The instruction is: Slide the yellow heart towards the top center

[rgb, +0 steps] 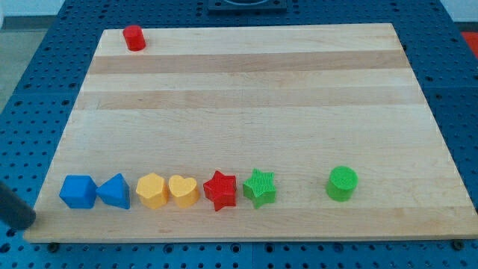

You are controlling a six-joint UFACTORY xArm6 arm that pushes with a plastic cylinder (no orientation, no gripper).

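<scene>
The yellow heart [183, 190] lies in a row of blocks near the board's bottom edge, between a yellow hexagon [152, 190] on its left and a red star [220, 190] on its right. It touches the hexagon. My tip [28, 223] shows as a dark rod end at the view's bottom left, just off the board's corner, left of the blue cube [78, 191] and far from the heart.
The row also holds a blue triangle [114, 191] and a green star [259, 187]. A green cylinder [342, 183] stands apart at the bottom right. A red cylinder [134, 37] sits at the top left of the wooden board [246, 97].
</scene>
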